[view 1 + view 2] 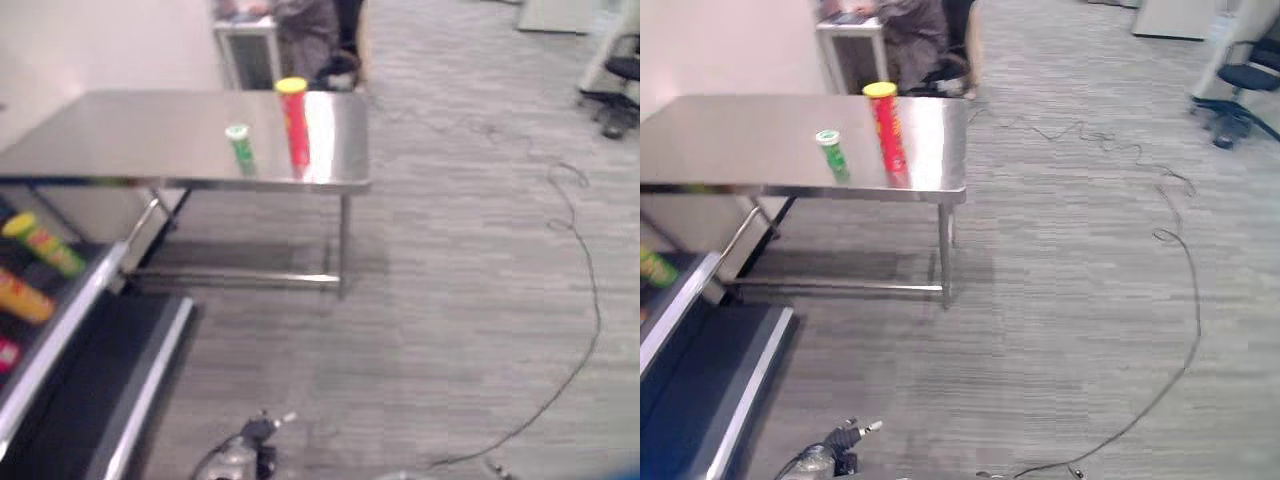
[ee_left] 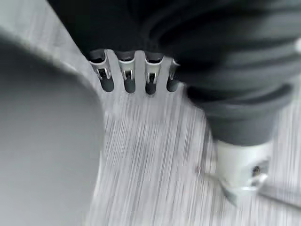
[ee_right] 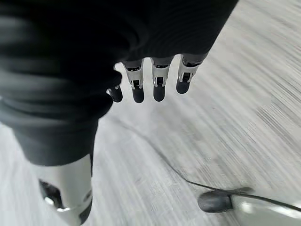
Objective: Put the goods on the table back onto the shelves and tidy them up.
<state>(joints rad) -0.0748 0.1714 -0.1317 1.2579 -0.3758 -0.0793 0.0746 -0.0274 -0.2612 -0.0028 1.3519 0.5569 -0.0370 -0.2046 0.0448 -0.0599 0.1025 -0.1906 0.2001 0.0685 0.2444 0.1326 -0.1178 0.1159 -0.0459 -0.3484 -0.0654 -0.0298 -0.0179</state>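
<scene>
A steel table [image 1: 150,130] stands ahead to the left. Near its front right edge stand a tall red tube with a yellow lid [image 1: 295,122] and, just left of it, a shorter green can [image 1: 240,148]. The shelf [image 1: 60,320] runs along the lower left; a yellow-green tube [image 1: 45,245] and an orange pack [image 1: 22,297] lie on it. My left hand [image 2: 124,77] hangs over the carpet with straight fingers, holding nothing. In its own wrist view my right hand [image 3: 146,82] hangs the same way, straight-fingered and empty.
A person [image 1: 310,35] sits behind the table beside a white cabinet [image 1: 248,50]. An office chair [image 1: 615,85] is at the far right. Grey carpet spreads between me and the table, with the shelf's dark lower board [image 1: 110,390] at the left.
</scene>
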